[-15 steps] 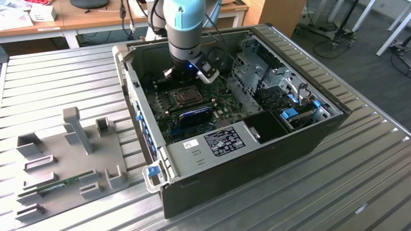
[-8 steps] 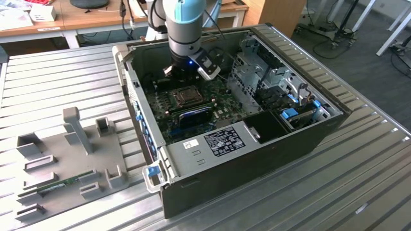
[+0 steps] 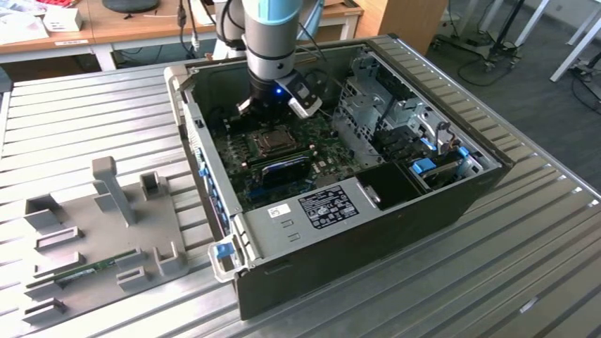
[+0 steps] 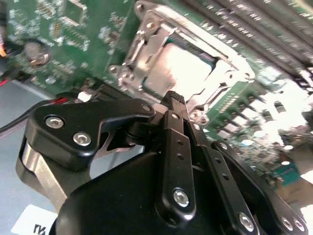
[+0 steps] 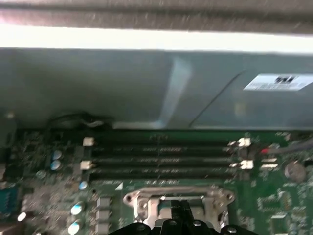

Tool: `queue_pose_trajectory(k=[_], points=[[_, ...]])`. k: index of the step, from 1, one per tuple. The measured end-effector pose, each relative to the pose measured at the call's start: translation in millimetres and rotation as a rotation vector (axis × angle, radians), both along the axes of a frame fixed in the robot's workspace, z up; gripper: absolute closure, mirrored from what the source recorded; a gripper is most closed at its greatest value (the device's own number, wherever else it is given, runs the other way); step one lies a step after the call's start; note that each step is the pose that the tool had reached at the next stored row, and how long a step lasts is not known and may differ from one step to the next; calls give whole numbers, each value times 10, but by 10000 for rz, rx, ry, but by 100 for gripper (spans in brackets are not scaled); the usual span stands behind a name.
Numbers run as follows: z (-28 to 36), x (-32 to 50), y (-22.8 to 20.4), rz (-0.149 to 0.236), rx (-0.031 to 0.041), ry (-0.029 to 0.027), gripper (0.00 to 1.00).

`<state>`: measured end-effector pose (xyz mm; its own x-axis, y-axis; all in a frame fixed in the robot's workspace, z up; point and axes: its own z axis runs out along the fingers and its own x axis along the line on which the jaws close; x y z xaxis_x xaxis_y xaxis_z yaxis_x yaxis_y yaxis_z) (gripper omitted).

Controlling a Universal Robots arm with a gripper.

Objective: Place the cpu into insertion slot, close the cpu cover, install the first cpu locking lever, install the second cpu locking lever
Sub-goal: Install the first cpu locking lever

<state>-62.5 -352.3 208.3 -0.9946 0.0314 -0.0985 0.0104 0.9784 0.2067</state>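
The cpu lies flat in the insertion slot, its pale metal top showing through the cut-out of the cpu cover. The silvery cover lies down over the chip in both wrist views. My gripper hangs just above the socket's edge, on the side next to the memory slots by the case wall, fingers pressed together and holding nothing. In the exterior view the gripper is inside the open computer case, at the socket's far side. In the first wrist view the fingertips overlap the socket frame.
Long black memory slots run beside the socket, with the case wall behind them. A metal drive cage stands on the exterior view's right. Red and black wires lie near the gripper. A grey fixture plate holds a green memory stick.
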Motion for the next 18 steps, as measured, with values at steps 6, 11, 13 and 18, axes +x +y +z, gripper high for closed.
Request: queue_pose_trajectory(k=[6,11,13,18], points=[[0,4,0,0,-52,50,89],[0,12,0,34,77,47,89],[-1,35,1,57,118,45,89],[0,133,-1,84,141,48,89]])
